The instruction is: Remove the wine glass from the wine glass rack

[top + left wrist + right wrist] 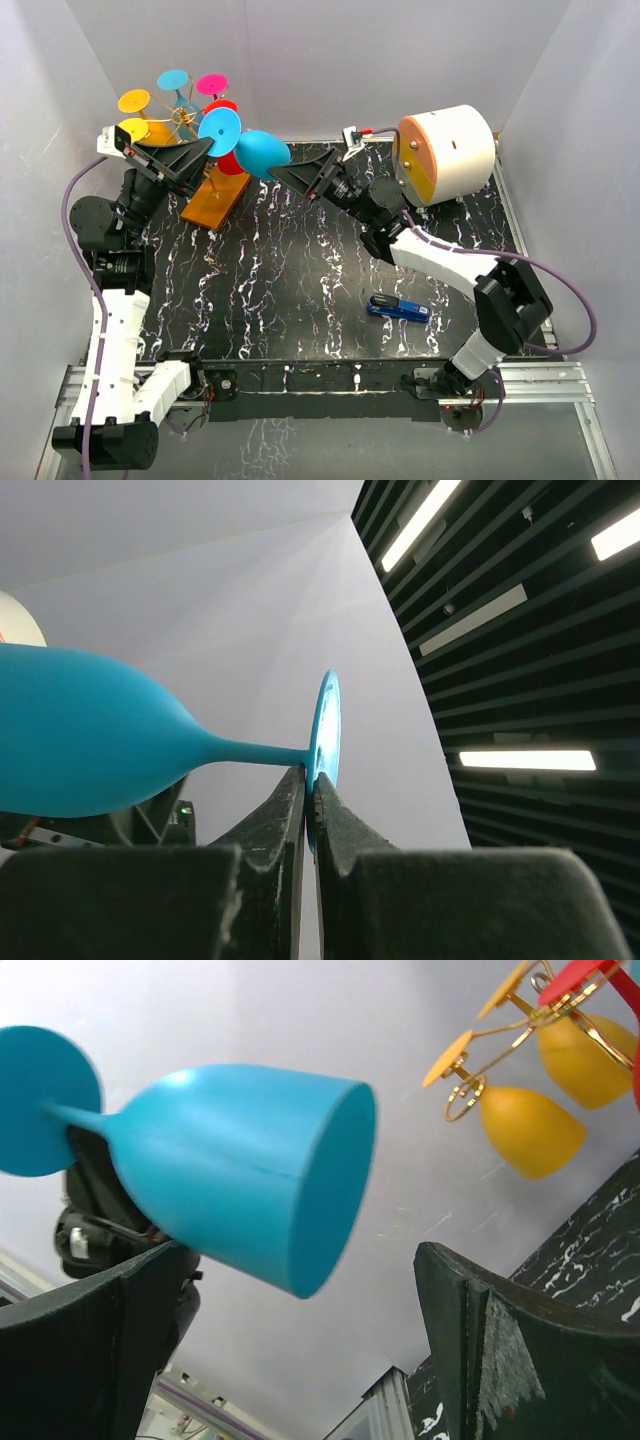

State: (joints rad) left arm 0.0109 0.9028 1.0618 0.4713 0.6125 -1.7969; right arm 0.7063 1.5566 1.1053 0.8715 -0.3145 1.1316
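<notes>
A blue wine glass (250, 145) lies on its side in the air, just right of the wine glass rack (182, 117), whose gold wire arms rise from an orange base (215, 200). My left gripper (207, 150) is shut on the rim of the glass's round foot (326, 720); in the left wrist view its jaws (311, 780) pinch the disc. My right gripper (287, 172) is open at the bowl's mouth (250, 1175), with its fingers wide on either side and not touching it. Yellow glasses (530, 1130) hang from the rack (505, 1035).
Yellow, blue, pink and red glasses (175, 95) still hang on the rack. A large white and orange cylinder (445, 155) stands at the back right. A small blue object (398, 308) lies on the black marbled table (300, 290). White walls enclose the sides.
</notes>
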